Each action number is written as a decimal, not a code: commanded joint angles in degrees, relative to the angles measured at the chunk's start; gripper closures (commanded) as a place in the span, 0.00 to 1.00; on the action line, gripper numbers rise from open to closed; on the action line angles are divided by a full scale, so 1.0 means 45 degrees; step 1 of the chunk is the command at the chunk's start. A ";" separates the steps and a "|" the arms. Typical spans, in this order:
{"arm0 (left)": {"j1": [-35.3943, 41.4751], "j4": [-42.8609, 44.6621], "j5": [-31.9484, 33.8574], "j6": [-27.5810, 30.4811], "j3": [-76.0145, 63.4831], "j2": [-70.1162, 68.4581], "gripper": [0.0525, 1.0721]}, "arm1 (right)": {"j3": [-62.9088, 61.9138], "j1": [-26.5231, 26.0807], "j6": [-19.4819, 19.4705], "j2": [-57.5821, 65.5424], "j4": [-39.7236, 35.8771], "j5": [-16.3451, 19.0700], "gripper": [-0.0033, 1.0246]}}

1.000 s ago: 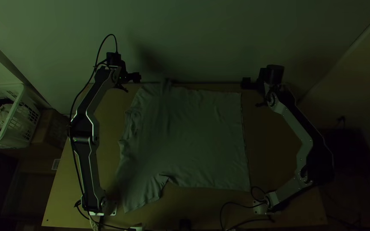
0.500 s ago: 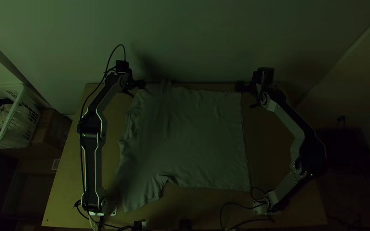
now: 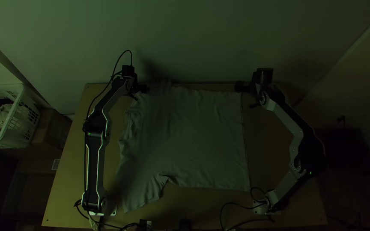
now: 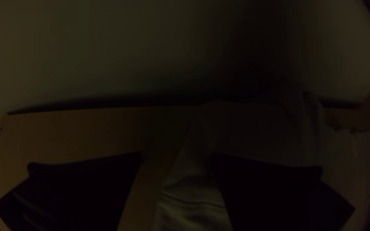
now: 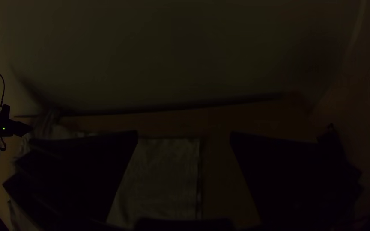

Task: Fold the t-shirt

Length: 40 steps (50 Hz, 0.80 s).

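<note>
The t-shirt (image 3: 189,137) lies spread out flat on the table (image 3: 69,184), with some wrinkles. Its neck (image 3: 131,128) points left and its bottom edge (image 3: 244,141) is on the right, so its long way runs left to right. The near sleeve (image 3: 140,196) sticks out toward me and to the left. The far sleeve (image 3: 163,87) goes up to the table's far edge, by the wall (image 3: 202,38).

That sleeve is dark and rumpled, so I can't tell how its end lies. The left gripper (image 3: 141,93) covers a bit of the shirt's far left part. Its fingers are wide apart, with some cloth seen between them. I can't tell if they touch it.

The right gripper (image 3: 246,96) is by the far right corner, and its fingers are wide too, holding nothing.

Bare wood runs along the right of the shirt, and some shows between the neck and the left arm (image 3: 94,167). The near right corner is close to the right arm's base (image 3: 262,208).
</note>
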<state>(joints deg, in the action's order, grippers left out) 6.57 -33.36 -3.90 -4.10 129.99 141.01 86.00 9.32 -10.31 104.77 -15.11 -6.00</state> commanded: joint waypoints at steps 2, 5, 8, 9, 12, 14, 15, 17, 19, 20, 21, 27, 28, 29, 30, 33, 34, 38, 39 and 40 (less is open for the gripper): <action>0.0240 -0.0086 -0.0012 0.0461 0.0273 0.0344 0.64 | 0.0382 -0.0079 -0.0347 0.0546 -0.0020 0.0044 0.04; 0.0279 -0.0086 -0.0012 0.0501 0.0273 0.0325 0.80 | 0.0519 -0.0157 -0.0405 0.0800 -0.0040 0.0044 0.04; 0.0318 -0.0066 -0.0012 0.0501 0.0273 0.0305 0.97 | 0.0714 -0.0216 -0.0405 0.1132 -0.0118 0.0044 0.04; 0.0318 -0.0086 -0.0012 0.0501 0.0273 0.0286 0.97 | 0.0812 -0.0236 -0.0425 0.1268 -0.0196 0.0044 0.04; 0.0318 -0.0105 -0.0012 0.0461 0.0273 0.0246 0.98 | 0.1261 -0.0255 -0.0483 0.1678 -0.0587 0.0044 0.04; 0.0298 -0.0164 -0.0012 0.0403 0.0273 0.0207 0.98 | 0.1573 -0.0255 -0.0561 0.1952 -0.0821 0.0044 0.04; 0.0279 -0.0203 -0.0012 0.0383 0.0273 0.0188 0.98 | 0.1710 -0.0255 -0.0581 0.2089 -0.0919 0.0044 0.04; 0.0259 -0.0242 -0.0012 0.0364 0.0273 0.0110 0.98 | 0.1964 -0.0255 -0.0659 0.2343 -0.1055 0.0044 0.04; 0.0240 -0.0340 -0.0012 0.0344 0.0273 0.0032 0.98 | 0.2218 -0.0255 -0.0757 0.2596 -0.1173 0.0044 0.04; 0.0240 -0.0379 -0.0012 0.0344 0.0253 -0.0007 0.98 | 0.2355 -0.0255 -0.0776 0.2733 -0.1251 0.0044 0.04; 0.0240 -0.0418 -0.0012 0.0344 0.0253 -0.0066 0.98 | 0.2530 -0.0255 -0.0874 0.2889 -0.1368 0.0044 0.04; 0.0201 -0.0711 0.0008 0.0325 0.0234 -0.0359 0.98 | 0.3917 -0.0275 -0.1147 0.4042 -0.2403 0.0044 0.04; 0.0201 -0.0769 0.0008 0.0325 0.0214 -0.0418 0.98 | 0.4210 -0.0275 -0.1226 0.4237 -0.2579 0.0044 0.05; 0.0201 -0.0808 0.0008 0.0305 0.0194 -0.0457 0.98 | 0.4484 -0.0275 -0.1284 0.4452 -0.2774 0.0044 0.06; 0.0201 -0.0847 0.0008 0.0305 0.0194 -0.0515 0.98 | 0.4737 -0.0275 -0.1284 0.4647 -0.2930 0.0044 0.06; 0.0201 -0.0925 0.0027 0.0286 0.0175 -0.0613 0.98 | 0.5304 -0.0275 -0.1343 0.5175 -0.3184 0.0044 0.06; 0.0181 -0.0965 0.0027 0.0286 0.0175 -0.0672 0.98 | 0.5441 -0.0275 -0.1362 0.5311 -0.3223 0.0044 0.07; 0.0201 -0.1043 0.0027 0.0286 0.0136 -0.0789 0.98 | 0.5987 -0.0275 -0.1479 0.5897 -0.3380 0.0044 0.08; 0.0201 -0.1043 0.0027 0.0286 0.0136 -0.0808 0.98 | 0.6163 -0.0294 -0.1499 0.6053 -0.3458 0.0044 0.11; 0.0201 -0.1062 0.0027 0.0286 0.0136 -0.0828 0.98 | 0.6359 -0.0294 -0.1577 0.6190 -0.3555 0.0044 0.13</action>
<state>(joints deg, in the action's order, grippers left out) 7.92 -36.84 -3.86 -2.81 130.28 140.18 110.83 8.38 -15.25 128.84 -29.52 -6.00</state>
